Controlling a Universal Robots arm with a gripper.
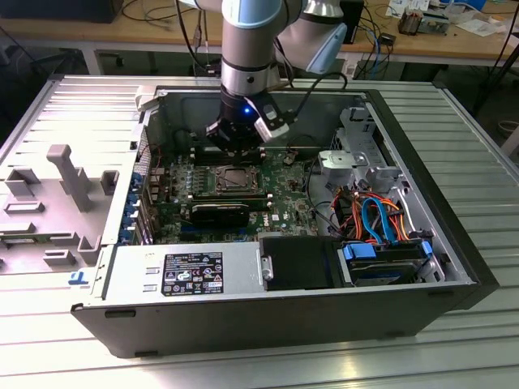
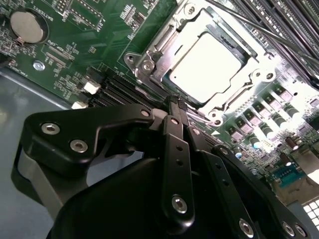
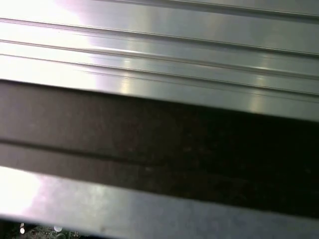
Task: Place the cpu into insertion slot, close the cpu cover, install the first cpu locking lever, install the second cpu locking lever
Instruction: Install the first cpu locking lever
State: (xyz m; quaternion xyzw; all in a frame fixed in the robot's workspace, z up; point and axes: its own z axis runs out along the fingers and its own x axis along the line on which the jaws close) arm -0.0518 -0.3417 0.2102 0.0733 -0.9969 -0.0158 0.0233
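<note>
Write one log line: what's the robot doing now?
cpu: seated in socket | cpu cover: closed over it | end effector: shut, empty, at socket edge

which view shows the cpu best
The second wrist view: the cpu sits close up in its socket, its silver top framed by the cpu cover, beyond the gripper. In the exterior view the socket is small and partly behind the arm. The first wrist view faces ribbed metal.

I work in an electronics lab: an opened computer case (image 1: 243, 316) lies on a ribbed aluminium bench (image 1: 454, 121), and a wooden desk (image 1: 97, 32) behind carries cables (image 1: 381, 36) and parts.
</note>
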